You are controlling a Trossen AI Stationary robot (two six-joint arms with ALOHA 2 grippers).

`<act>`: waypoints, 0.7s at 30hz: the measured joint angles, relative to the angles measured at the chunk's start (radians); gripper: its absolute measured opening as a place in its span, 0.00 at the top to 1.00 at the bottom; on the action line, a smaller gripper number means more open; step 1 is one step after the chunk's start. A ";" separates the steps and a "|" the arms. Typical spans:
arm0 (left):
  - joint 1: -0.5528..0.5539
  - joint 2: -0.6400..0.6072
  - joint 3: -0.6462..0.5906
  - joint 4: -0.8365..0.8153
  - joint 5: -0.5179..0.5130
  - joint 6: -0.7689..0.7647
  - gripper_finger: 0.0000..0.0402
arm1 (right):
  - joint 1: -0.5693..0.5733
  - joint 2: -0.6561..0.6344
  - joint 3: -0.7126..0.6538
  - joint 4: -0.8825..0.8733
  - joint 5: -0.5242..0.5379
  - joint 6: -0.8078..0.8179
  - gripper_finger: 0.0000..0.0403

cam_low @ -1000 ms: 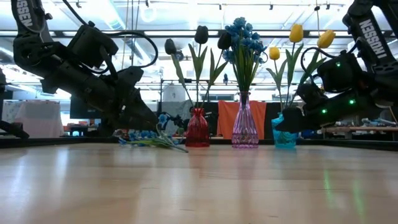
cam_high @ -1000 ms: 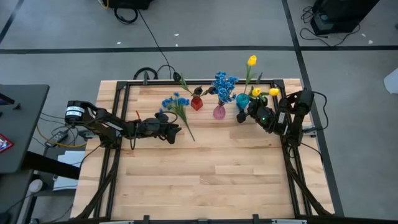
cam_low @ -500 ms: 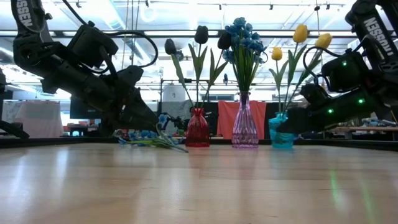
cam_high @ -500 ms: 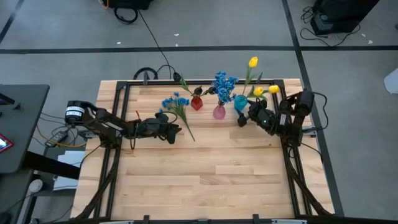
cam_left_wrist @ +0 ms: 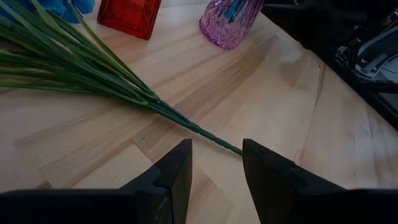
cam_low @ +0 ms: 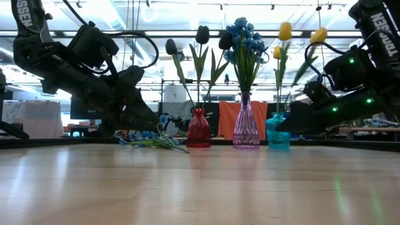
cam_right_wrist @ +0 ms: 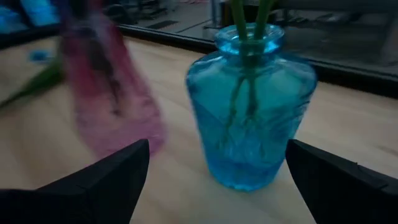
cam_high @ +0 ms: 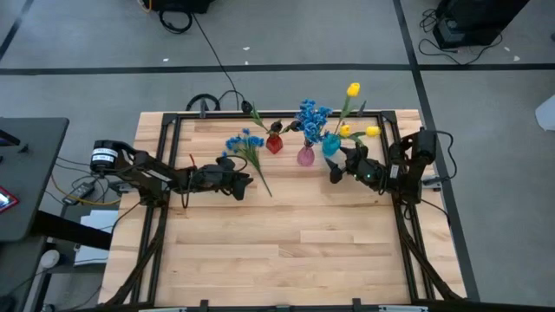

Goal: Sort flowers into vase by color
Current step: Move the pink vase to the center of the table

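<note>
A blue-blossomed spray (cam_high: 245, 143) lies flat on the table, and its bare stem end (cam_left_wrist: 235, 149) points toward my left gripper (cam_left_wrist: 216, 168). That gripper is open, with the stem tip beyond its two fingertips and neither touching it. The teal vase (cam_right_wrist: 252, 106) holding yellow tulips (cam_low: 285, 31) stands between the wide-open fingers of my right gripper (cam_right_wrist: 217, 183). A red vase (cam_low: 198, 128) holds dark blooms (cam_low: 202, 34). A pink vase (cam_low: 245, 128) holds blue sprays (cam_low: 244, 34). My right gripper has its open fingers level on both sides of the teal vase's body (cam_right_wrist: 292, 124), coming from the table's right. I cannot tell whether a finger touches the glass. The vase stands upright on the table. My left gripper touches nothing.
The three vases stand in a row near the table's far edge, red (cam_high: 274, 143), pink (cam_high: 305, 156) and teal (cam_high: 330, 145), close together. A black frame rail (cam_high: 173, 117) runs round the tabletop. Bare wood stretches across the near half.
My right gripper has moved toward the table's left and a little nearer. The teal vase has slid the same way, closer to the pink vase, still upright with its tulips. My left gripper and the lying spray have kept still.
</note>
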 joint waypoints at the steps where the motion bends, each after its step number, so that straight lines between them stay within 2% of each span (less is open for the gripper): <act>1: 0.000 0.000 0.000 0.000 0.000 0.000 0.63 | 0.010 0.000 0.000 0.003 -0.014 0.010 0.04; 6: 0.000 0.000 0.000 0.000 0.000 0.000 0.63 | 0.071 0.000 0.016 0.004 -0.092 0.029 0.07; 13: 0.000 0.000 0.000 0.001 0.000 0.000 0.63 | 0.176 0.000 0.082 -0.006 -0.091 -0.037 0.10; 18: 0.000 0.000 0.000 0.001 0.000 0.005 0.63 | 0.209 0.000 0.163 -0.085 -0.001 -0.202 0.12; 21: 0.000 0.000 0.000 0.002 0.000 0.019 0.63 | 0.196 0.000 0.225 -0.143 0.024 -0.241 0.12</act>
